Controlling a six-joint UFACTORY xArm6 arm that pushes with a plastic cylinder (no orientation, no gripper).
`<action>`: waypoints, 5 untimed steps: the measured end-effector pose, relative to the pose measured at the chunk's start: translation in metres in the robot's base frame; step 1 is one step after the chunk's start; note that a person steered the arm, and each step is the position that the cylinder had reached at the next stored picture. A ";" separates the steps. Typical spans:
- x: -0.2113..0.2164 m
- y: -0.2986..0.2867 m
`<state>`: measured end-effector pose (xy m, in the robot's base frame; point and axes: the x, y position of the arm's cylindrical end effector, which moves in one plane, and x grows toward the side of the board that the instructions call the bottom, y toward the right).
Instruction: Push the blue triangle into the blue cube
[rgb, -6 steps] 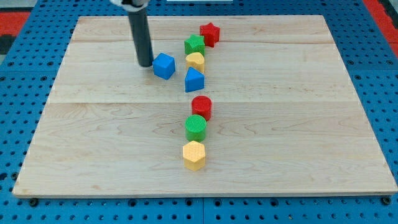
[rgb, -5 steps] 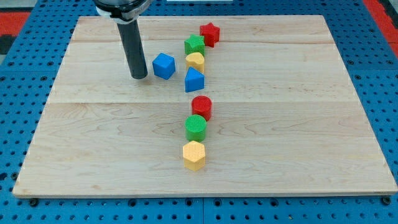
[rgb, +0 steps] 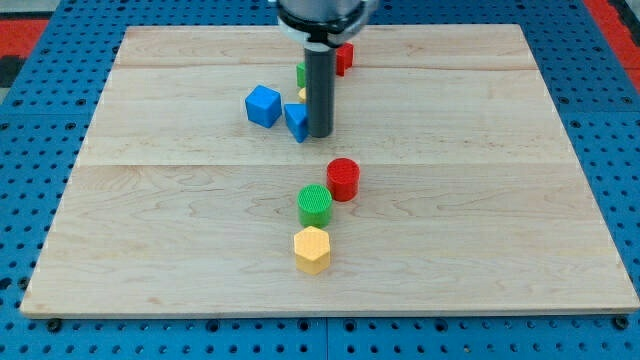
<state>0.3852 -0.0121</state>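
Your tip (rgb: 320, 134) has crossed over within the last half second: it stood on the view's left of the blue cube (rgb: 263, 105), and it now stands on the view's right of the blue triangle (rgb: 295, 121), touching it or very nearly so. This arm carries no gripper, only the rod, so nothing is clamped or held.

The blue triangle has shifted toward the view's left and slightly up. It now lies just beside the blue cube, at the cube's lower right, with a narrow gap or bare contact between them; which of the two cannot be told.

The red cylinder (rgb: 343, 179) has also moved, toward the view's right and a little down. It now sits beside the green cylinder (rgb: 315, 204) at its upper right, no longer in line above it.

The yellow hexagonal block (rgb: 312, 249) is unchanged on the tabletop (rgb: 480, 200). The rod hides most of the green block (rgb: 301, 72) and the left edge of the red star (rgb: 345, 56) behind it.

Judgement: you are placed on the correct side, and the task is nearly done. A short push toward the view's upper left should seat the triangle against the cube.
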 end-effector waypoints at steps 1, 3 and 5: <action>-0.005 -0.001; -0.018 -0.032; -0.067 -0.069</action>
